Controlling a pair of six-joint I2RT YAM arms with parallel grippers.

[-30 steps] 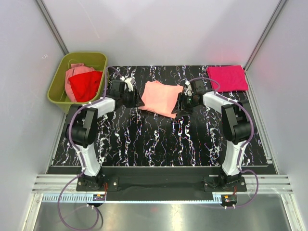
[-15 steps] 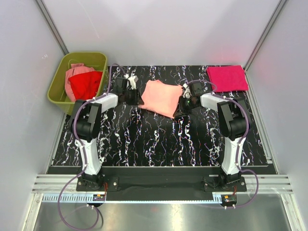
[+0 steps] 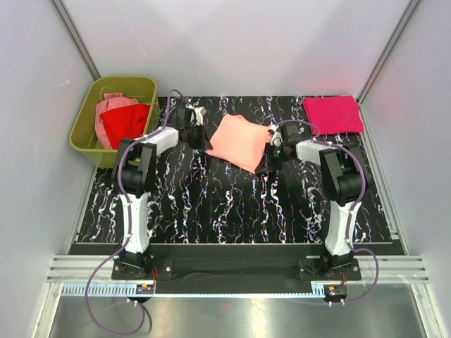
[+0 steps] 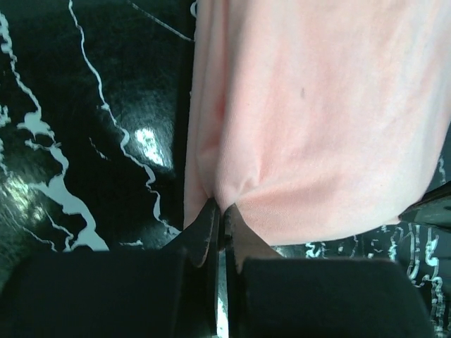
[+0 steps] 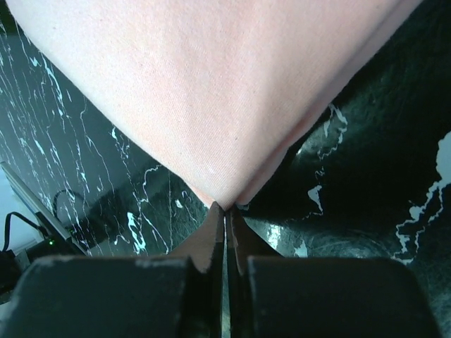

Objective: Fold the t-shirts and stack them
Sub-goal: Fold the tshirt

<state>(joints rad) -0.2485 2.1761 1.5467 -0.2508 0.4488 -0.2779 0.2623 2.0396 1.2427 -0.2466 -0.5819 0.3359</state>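
- Top external view: an olive-green bin sits just off the far-left corner of the black marbled table.
- Inside the bin, a crumpled red t-shirt fills the side toward the table. It lies partly over a dusty pink t-shirt bunched against the bin's far wall.
- A salmon-peach t-shirt lies on the table to the right of the bin, folded down to a rough four-sided shape between the two grippers.
- A magenta-pink t-shirt lies as a flat folded rectangle at the far-right corner of the table, apart from both arms.
- The left gripper is at the salmon-peach shirt's edge nearest the bin. Its jaws are pressed together to a sliver, and the cloth puckers where the tips pinch it.
- The right gripper is on the shirt's side away from the bin. Its jaws are clamped on the pointed corner of the cloth, with almost no gap between the tips.
- Whether the pinched corners are lifted off the table cannot be told.
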